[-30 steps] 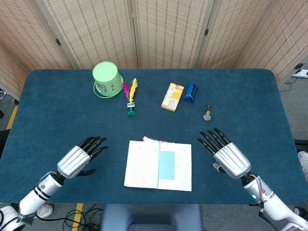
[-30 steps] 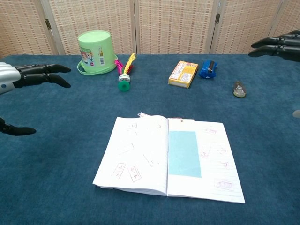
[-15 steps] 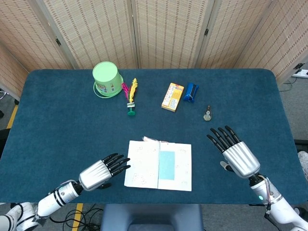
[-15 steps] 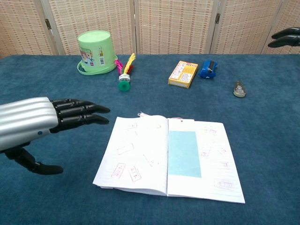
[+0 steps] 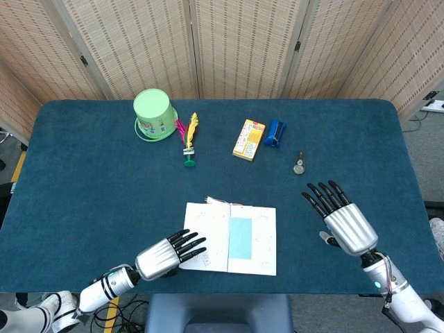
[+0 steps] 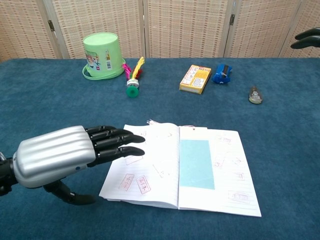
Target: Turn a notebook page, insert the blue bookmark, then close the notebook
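Observation:
The notebook (image 5: 229, 238) (image 6: 165, 165) lies open near the table's front edge, with the light blue bookmark (image 5: 240, 238) (image 6: 196, 164) flat on its right page. My left hand (image 5: 165, 255) (image 6: 65, 155) hovers open at the notebook's left edge, its fingers apart and reaching over the left page, the thumb below. My right hand (image 5: 340, 218) is open to the right of the notebook, fingers spread and pointing away, holding nothing. In the chest view only the fingertips (image 6: 306, 38) of the right hand show at the top right.
Along the back of the blue table (image 5: 83, 173) stand an upturned green bucket (image 5: 154, 114) (image 6: 102, 55), a feathered shuttlecock (image 5: 189, 139) (image 6: 133, 77), a yellow box (image 5: 249, 139) (image 6: 195, 78), a blue clip (image 5: 275, 133) (image 6: 222, 73) and a small metal object (image 5: 299, 165) (image 6: 255, 94).
My left hand has swept rightward and toward the front, from well left of the notebook to over its left page. The right hand drifted slightly right and back.

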You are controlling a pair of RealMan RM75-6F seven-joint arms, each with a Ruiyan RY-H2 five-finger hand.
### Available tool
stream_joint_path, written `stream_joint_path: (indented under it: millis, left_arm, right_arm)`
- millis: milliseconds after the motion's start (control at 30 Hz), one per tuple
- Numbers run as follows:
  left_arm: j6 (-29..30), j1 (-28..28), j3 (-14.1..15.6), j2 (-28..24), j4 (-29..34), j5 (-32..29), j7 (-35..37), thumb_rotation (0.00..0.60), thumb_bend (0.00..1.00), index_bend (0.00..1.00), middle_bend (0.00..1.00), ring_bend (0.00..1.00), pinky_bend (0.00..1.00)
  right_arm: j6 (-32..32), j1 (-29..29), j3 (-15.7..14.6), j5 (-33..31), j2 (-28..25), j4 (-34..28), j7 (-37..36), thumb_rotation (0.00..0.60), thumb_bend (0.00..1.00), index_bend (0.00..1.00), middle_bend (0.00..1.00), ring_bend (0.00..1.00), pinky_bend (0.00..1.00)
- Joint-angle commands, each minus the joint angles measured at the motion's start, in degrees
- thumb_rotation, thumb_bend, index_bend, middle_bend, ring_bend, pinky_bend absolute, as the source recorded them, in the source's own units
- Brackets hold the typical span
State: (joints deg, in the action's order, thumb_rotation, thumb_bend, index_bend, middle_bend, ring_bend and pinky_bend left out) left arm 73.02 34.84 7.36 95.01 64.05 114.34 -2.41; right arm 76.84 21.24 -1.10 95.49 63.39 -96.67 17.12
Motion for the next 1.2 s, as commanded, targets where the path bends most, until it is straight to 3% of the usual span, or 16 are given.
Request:
stream_joint_path:
  millis: [33, 900, 1200]
  left_arm:
    - [-0.4, 0.2, 0.1, 0.8, -0.8, -0.7, -0.7, 0.600, 0.23, 0.02, 0.04, 0.05, 0.16]
    - [-3.2, 1.6, -0.3, 6.0, -3.3, -5.7, -1.9, 0.600, 0.23, 0.03, 0.04, 0.05, 0.16]
    - [0.3, 2.1, -1.4, 10.2, -8.6, -6.0, 2.0, 0.600, 0.23, 0.13, 0.05, 0.05, 0.16]
  right_arm:
    - [0.2, -0.2, 0.2, 0.1, -0.1, 0.1, -0.2, 0.600, 0.10, 0.00, 0.00, 0.00, 0.00]
    - [0.5, -1.9, 1.2, 0.5, -0.1, 0.5, -1.2, 0.600, 0.10, 0.00, 0.00, 0.00, 0.00]
    - [0.5, -2.3, 1.7, 0.4, -0.2, 0.6, -1.3, 0.600, 0.10, 0.00, 0.00, 0.00, 0.00]
